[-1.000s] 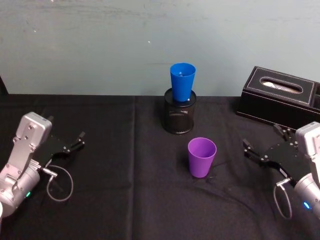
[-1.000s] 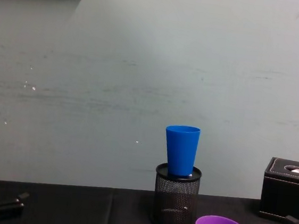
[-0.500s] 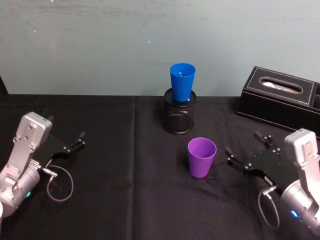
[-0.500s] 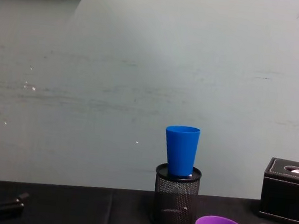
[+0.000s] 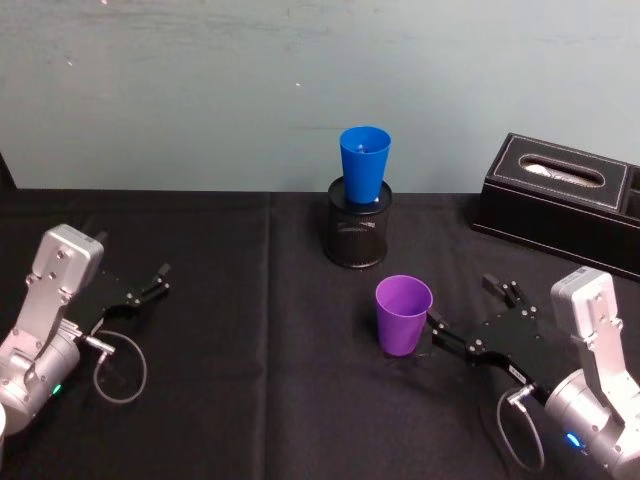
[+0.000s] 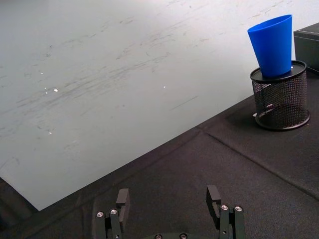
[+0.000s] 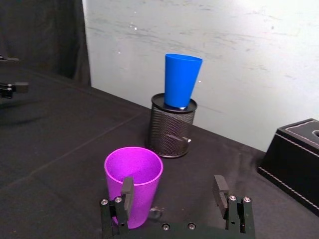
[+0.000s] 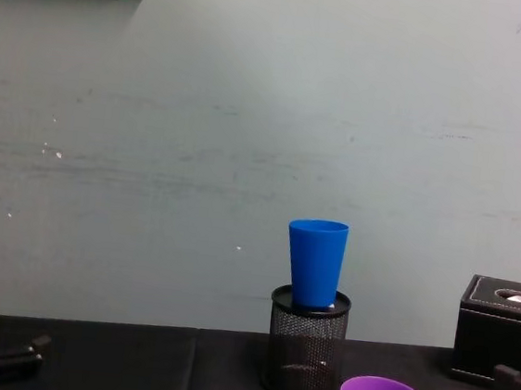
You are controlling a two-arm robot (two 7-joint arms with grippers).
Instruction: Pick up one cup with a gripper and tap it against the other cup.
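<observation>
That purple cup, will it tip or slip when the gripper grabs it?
The purple cup looks like thin, empty plastic, so probably light and a little squeezable. Standing on its narrow base, rim up, it could tip if the open right gripper nudges it off-centre. Its smooth tapered wall might slip in a loose grip.

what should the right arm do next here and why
Probably slide the right tool sideways: it is open, but the purple plastic tapered cup stands ahead of one finger rather than in the gap, so advancing now would likely knock it.
</observation>
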